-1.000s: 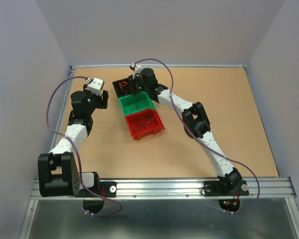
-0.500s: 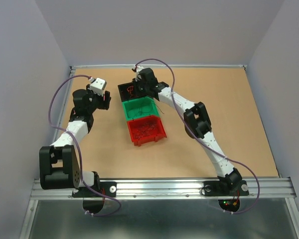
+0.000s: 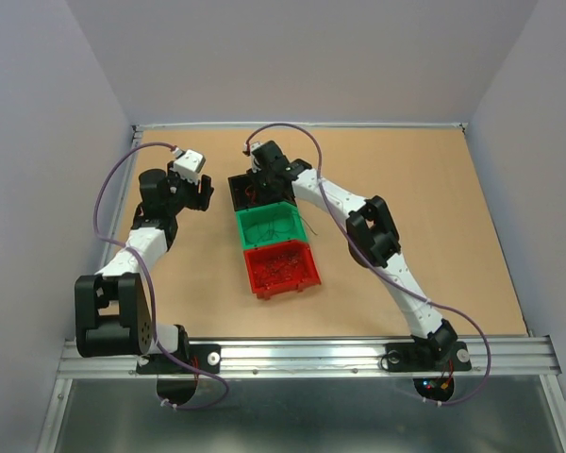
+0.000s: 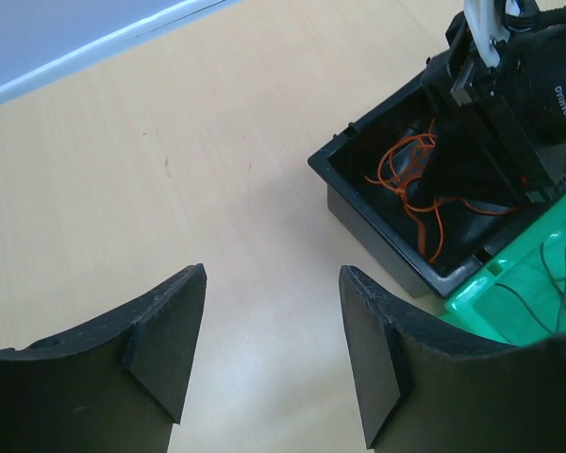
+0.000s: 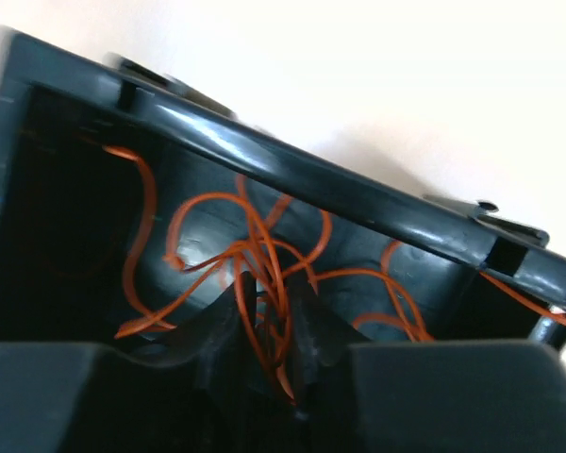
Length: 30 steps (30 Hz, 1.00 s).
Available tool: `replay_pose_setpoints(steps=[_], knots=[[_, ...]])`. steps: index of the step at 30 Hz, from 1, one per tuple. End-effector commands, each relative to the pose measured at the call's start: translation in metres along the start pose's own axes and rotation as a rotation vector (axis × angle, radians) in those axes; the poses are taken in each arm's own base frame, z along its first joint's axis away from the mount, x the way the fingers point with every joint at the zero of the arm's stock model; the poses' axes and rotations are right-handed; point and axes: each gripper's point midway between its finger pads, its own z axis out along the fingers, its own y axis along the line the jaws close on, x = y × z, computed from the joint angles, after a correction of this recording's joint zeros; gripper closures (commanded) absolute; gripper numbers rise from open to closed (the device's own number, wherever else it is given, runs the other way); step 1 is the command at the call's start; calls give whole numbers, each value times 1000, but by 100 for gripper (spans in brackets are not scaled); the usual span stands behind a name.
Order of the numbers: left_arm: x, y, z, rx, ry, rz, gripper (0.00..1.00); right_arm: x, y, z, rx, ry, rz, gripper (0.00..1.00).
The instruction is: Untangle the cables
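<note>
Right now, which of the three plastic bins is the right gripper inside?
The black plastic bin, farthest back, holding thin orange wires; the green bin and red bin sit nearer.

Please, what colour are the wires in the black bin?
Orange wires, best seen in the right wrist view.

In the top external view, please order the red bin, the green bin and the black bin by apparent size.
1. red bin
2. green bin, slightly smaller
3. black bin, partly hidden by the right arm, so less sure

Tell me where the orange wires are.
The orange wires lie in the black bin, beyond the green bin in the top view, with the right gripper dipped among them.
</note>
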Motion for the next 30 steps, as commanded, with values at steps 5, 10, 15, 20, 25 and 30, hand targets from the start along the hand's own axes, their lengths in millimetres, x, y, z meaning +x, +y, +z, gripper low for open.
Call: replay_pose_setpoints(steps=[5, 10, 15, 20, 25, 30], knots=[[-24, -1, 4, 27, -56, 53, 30, -29, -6, -53, 69, -38, -44, 64], [-25, -3, 3, 40, -61, 64, 30, -77, 0, -95, 65, -164, -37, 61], [-30, -2, -1, 27, -86, 73, 30, -93, 0, -130, 72, -221, -37, 43], [-44, -2, -17, 0, -147, 72, 19, -73, -4, -147, 85, -214, -19, 6], [-59, -6, -42, 10, -219, 66, 17, -75, -12, -214, 112, -410, 64, 0], [-65, -18, -67, 27, -277, 34, 11, -39, -32, -269, 176, -554, 149, 0]])
